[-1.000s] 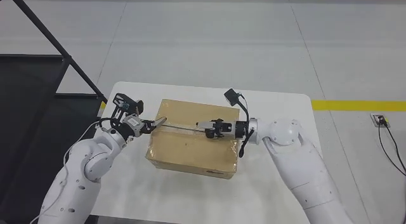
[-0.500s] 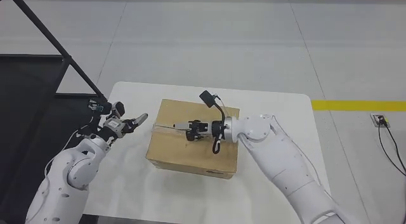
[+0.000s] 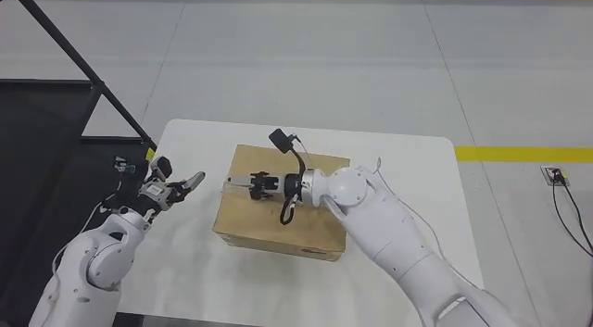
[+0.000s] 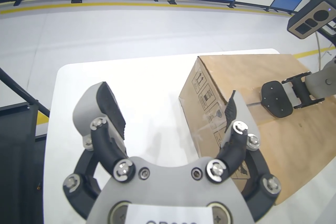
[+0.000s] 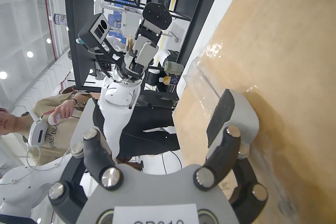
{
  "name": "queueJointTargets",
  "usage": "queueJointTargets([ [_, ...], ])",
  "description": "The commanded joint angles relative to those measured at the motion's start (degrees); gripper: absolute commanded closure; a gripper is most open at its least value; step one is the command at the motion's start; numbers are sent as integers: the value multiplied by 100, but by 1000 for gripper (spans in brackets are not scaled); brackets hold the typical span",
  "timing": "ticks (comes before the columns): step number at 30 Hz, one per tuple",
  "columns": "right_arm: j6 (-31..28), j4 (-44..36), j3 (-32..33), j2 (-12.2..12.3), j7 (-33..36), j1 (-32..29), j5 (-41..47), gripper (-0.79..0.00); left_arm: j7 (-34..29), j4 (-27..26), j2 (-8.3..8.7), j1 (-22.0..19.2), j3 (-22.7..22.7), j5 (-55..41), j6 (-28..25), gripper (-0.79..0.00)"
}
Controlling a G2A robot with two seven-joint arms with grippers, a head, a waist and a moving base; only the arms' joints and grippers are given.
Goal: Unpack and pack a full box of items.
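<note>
A closed cardboard box (image 3: 278, 211) stands in the middle of the white table (image 3: 408, 160), its top seam sealed with clear tape (image 5: 207, 72). My right gripper (image 3: 239, 181) lies over the box's top near its left edge, open; in the right wrist view (image 5: 160, 114) one finger (image 5: 228, 109) rests on the cardboard beside the taped seam. My left gripper (image 3: 190, 182) hangs off the box's left side, above the table, open and holding nothing. In the left wrist view (image 4: 170, 104) the box (image 4: 262, 109) is near one fingertip, with the right gripper's pad (image 4: 277, 100) on top.
A black metal frame (image 3: 56, 142) and a dark panel stand at the table's left. Bare table (image 4: 126, 72) lies between the box and the left edge, and more at the right of the box (image 3: 408, 234).
My right gripper has slid leftward along the box's top seam to its left edge. My left gripper has drawn back leftward, off the box and away from it.
</note>
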Motion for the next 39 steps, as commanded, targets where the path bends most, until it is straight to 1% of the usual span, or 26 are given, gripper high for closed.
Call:
queueJointTargets([
  [1,-8,137,-84,-91,-73,65,44,-785,25,11,5,44,-41,-33,-1,-785],
  [5,-101,417,-229,-273,-230,184,159,-785,51,25,15,120,-100,-79,-14,-785],
  [12,-257,917,-405,-577,-166,387,422,-785,69,76,22,152,-121,-109,-25,-785],
  [16,-498,1139,-463,-718,-549,431,387,-785,58,93,24,143,-115,-123,-45,-785],
  [22,-533,1420,-519,-895,-474,533,435,-785,39,174,33,76,-127,-149,-98,-785],
  [28,-681,1647,-517,-1027,-437,600,478,-785,25,277,35,11,-85,-158,-155,-785],
  [32,-743,1767,-490,-1088,-250,634,541,-785,21,339,38,-38,-67,-155,-202,-785],
  [39,-815,2003,-367,-1112,44,766,631,-785,-1,396,47,-105,-33,-130,-275,-785],
])
